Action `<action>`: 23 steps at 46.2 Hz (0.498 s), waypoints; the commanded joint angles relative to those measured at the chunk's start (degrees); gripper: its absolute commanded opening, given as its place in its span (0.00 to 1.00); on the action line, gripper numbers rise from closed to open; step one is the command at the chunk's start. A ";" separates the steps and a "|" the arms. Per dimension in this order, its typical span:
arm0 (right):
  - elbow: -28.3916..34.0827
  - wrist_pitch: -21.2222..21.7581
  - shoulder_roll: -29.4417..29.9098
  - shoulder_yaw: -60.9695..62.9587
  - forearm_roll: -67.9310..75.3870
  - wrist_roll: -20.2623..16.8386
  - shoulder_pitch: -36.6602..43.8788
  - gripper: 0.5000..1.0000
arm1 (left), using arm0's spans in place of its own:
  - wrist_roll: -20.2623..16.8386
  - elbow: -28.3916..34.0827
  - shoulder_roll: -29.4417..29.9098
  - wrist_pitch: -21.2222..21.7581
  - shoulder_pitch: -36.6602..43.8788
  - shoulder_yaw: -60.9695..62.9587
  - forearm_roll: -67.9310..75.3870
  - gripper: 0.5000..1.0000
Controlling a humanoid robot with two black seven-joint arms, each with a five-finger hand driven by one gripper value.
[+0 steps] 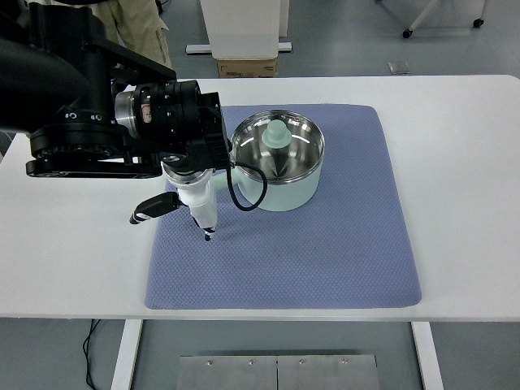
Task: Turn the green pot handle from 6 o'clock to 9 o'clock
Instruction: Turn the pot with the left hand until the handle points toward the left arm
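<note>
- The left hand (pixel 188 180) comes in from the picture's left edge on a bulky black arm (pixel 73 114) and sits at the left side of the pot.
- Its fingers are open near the pot's handle (pixel 199 199); one black finger (pixel 154 208) sticks out to the lower left, away from the handle.
- The handle is pale and points to the left from the pot, roughly toward nine o'clock.
- The green pot (pixel 279 166) stands upright on the upper middle of the mat, with a shiny metal inside and a pale green outer wall.
- A glass lid with a pale green knob (pixel 277 136) covers the pot; the knob sits at its centre.
- A black cable (pixel 244 195) loops from the hand across the front of the pot's left wall.
- The blue-grey mat (pixel 325 260) lies flat on the white table (pixel 463 203), its lower half bare.
- Past the far edge of the table stand a cardboard box (pixel 248 67) under a white panel, and a person's trouser legs (pixel 138 24) at the top left.
- The right arm does not show.
</note>
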 commanded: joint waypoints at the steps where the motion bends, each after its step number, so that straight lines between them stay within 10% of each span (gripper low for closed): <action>1: 0.01 0.00 0.00 0.00 0.00 0.02 0.00 1.00 | -0.06 0.51 0.02 0.00 -0.06 0.39 0.00 1.00; 23: 0.01 0.00 0.00 0.00 0.00 0.02 0.00 1.00 | -0.76 6.31 -1.04 0.00 1.16 1.53 0.53 1.00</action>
